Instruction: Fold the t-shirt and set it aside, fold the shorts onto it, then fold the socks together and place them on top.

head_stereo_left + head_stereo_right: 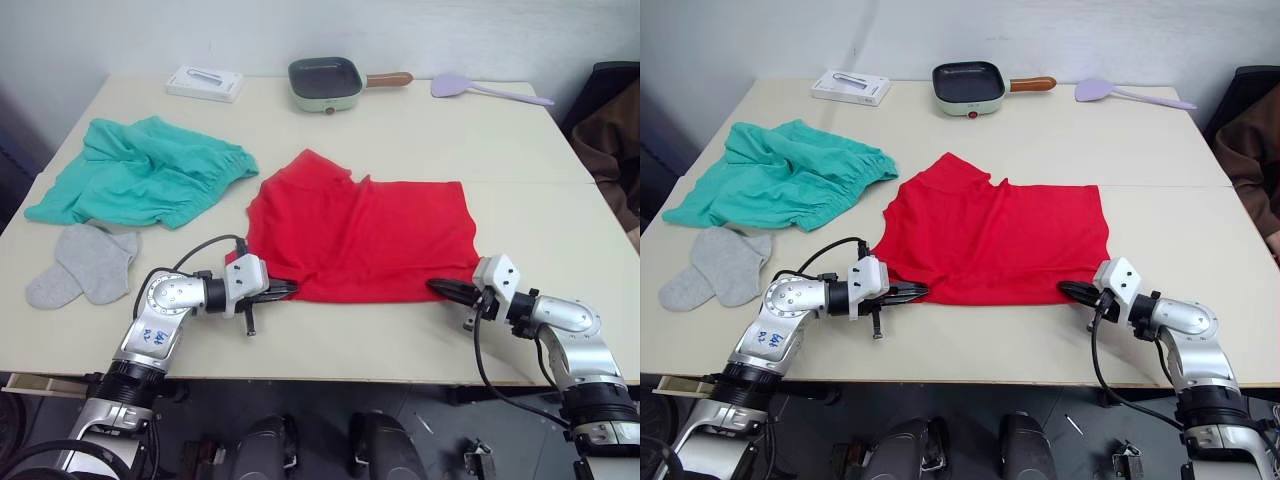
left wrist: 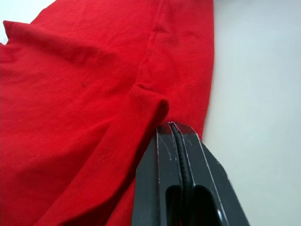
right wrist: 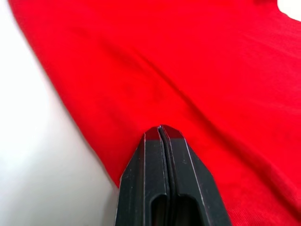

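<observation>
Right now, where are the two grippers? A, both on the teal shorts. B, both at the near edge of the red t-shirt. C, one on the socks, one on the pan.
B: the left gripper and right gripper sit at the t-shirt's near corners.

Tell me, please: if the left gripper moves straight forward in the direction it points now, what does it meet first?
The left gripper already sits shut at the near edge of the t-shirt, so it would push straight into that red cloth, probably bunching it.
</observation>
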Tool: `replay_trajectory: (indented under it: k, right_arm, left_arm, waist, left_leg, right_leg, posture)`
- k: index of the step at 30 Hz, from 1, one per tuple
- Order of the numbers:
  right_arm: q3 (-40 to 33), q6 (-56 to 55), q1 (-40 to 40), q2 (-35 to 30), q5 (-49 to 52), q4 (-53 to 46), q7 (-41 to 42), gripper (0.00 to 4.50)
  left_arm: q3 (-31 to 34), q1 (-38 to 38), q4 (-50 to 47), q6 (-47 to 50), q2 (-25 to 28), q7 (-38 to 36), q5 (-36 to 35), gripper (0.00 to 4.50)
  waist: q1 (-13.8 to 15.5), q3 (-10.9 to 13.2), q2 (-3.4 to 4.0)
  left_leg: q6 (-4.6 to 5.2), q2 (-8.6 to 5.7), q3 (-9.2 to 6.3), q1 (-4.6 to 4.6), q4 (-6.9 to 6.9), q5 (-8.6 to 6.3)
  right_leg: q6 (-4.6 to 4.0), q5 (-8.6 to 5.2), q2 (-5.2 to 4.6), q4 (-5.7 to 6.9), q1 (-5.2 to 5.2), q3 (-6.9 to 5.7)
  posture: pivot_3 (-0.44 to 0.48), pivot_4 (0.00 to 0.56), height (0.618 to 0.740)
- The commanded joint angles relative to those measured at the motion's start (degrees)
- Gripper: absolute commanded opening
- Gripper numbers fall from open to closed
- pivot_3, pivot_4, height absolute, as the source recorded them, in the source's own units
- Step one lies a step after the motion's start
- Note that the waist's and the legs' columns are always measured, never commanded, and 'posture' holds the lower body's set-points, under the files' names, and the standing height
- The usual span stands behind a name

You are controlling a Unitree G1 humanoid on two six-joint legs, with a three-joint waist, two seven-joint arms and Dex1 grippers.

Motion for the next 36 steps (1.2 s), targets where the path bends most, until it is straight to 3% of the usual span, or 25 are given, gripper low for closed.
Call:
replay_trajectory:
  k: [1,3,8,14,17,20,23,25,31,36]
  right_arm:
    - [-1.25,-0.19,0.80,-1.00,-0.23,-0.86,-0.80,0.00]
    - [-1.52,0.02,1.01,-1.21,-0.36,-0.98,-1.53,0.00]
    - [-2.80,-0.87,1.17,-1.76,-1.02,0.39,-3.55,0.00]
    - [-7.13,-4.51,1.13,-4.13,-1.36,6.00,-6.99,0.00]
    - [-10.64,-6.14,2.90,-6.44,-1.20,10.38,-9.06,0.00]
    - [-13.47,-8.56,3.41,-6.86,-0.21,12.72,-10.65,0.00]
    - [-14.98,-8.60,4.10,-5.51,3.25,6.88,-9.33,0.00]
    - [-14.00,-7.50,5.57,-3.69,4.80,-0.04,-9.32,0.00]
    - [-5.75,-3.21,11.10,5.83,3.40,-15.44,-13.22,0.00]
    - [-3.50,-5.12,12.18,9.07,-0.86,-12.86,-17.32,0.00]
  left_arm:
    - [1.02,-1.19,-1.87,2.08,-0.49,0.81,-1.42,0.02]
    - [-0.69,-3.46,2.24,-0.34,-0.91,3.87,3.29,0.02]
    - [0.51,-7.78,10.45,-4.32,-3.30,11.55,7.43,0.02]
    - [4.85,-9.15,13.42,-8.48,-2.14,16.94,7.42,0.02]
    - [8.22,-7.01,12.65,-8.97,1.73,16.95,6.50,0.02]
    - [12.05,-4.20,8.95,-8.93,3.50,13.95,0.98,0.02]
    - [13.96,1.37,-2.41,-2.68,5.69,7.28,-7.45,0.02]
    - [13.01,4.72,-9.00,0.99,6.64,5.85,-9.07,0.02]
    - [7.47,9.45,-12.48,5.75,2.27,14.41,-1.01,0.02]
    - [7.02,12.36,-12.49,8.28,0.60,20.33,3.40,0.02]
  waist:
    - [0.06,0.00,0.00]
    - [0.32,0.00,0.00]
    - [0.13,0.00,0.00]
    - [0.05,0.00,0.00]
    - [0.05,0.00,0.00]
    - [-0.06,0.00,0.00]
    - [-0.22,0.00,0.00]
    - [-0.35,0.00,0.02]
    - [0.19,-0.03,0.06]
    - [0.18,-0.03,0.06]
  left_leg:
    - [0.00,0.00,-0.01,0.00,0.00,0.00]
    - [0.00,-0.02,-0.03,0.00,0.01,0.00]
    - [0.02,-0.04,-0.03,0.00,0.03,-0.01]
    - [0.02,-0.03,-0.02,0.00,0.02,0.00]
    - [0.01,-0.01,-0.02,0.00,0.01,0.00]
    - [0.01,-0.01,-0.02,0.00,-0.04,-0.01]
    - [-0.02,0.01,-0.01,0.00,-0.06,-0.02]
    - [-0.09,0.06,-0.01,0.01,-0.08,-0.03]
    - [-0.18,0.05,-0.04,0.06,-0.19,0.00]
    - [-0.13,-0.05,-0.04,0.00,-0.19,-0.05]
  right_leg:
    - [0.00,0.00,0.00,0.00,0.00,0.00]
    - [0.00,0.00,-0.01,0.00,0.03,0.00]
    - [0.02,0.01,-0.02,-0.03,0.06,-0.01]
    - [0.02,0.01,-0.02,-0.03,0.03,-0.02]
    - [0.02,0.01,-0.02,-0.04,0.02,-0.03]
    - [0.01,0.00,-0.02,-0.08,0.02,-0.03]
    - [0.01,0.00,-0.02,-0.09,0.02,0.01]
    - [0.01,0.00,0.00,-0.10,0.01,0.02]
    - [0.00,0.00,0.04,-0.10,0.04,0.01]
    - [0.01,0.00,-0.04,-0.12,0.00,0.02]
  posture:
    - [0.000,0.150,0.740]
    - [0.000,0.150,0.740]
    - [0.000,0.150,0.740]
    - [0.000,0.150,0.740]
    - [0.000,0.150,0.740]
    - [0.000,0.150,0.740]
    - [0.000,0.150,0.740]
    - [0.000,0.150,0.740]
    - [0.000,0.150,0.740]
    - [0.000,0.150,0.740]
